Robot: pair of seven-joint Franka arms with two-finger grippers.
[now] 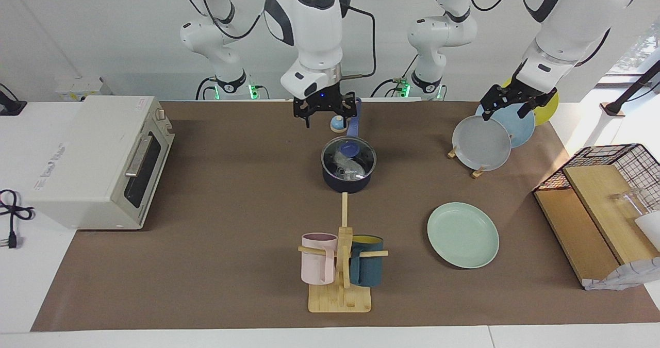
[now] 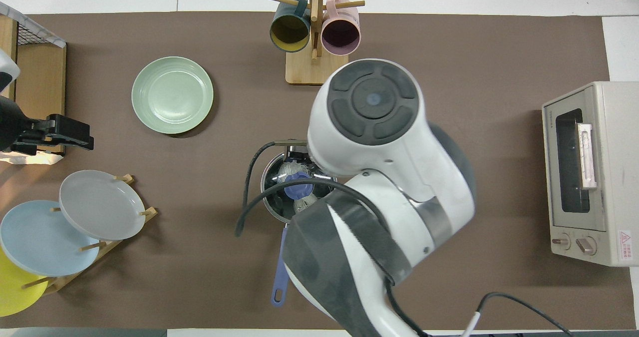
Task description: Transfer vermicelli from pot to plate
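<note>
while the right tool hangs open and empty over the pot, whitish vermicelli lies inside under a glass lid; the open left tool waits near the grey plate, mint plate nearby.

I had bright, even light on both views, mostly from overhead, with daylight washing out the window corner past the left gripper. Shadows stayed soft and short: a faint one under the right gripper, a thin crescent beside the plate. The glass lid threw small glints. Both pictures were sharp, without visible edge warping.
</note>
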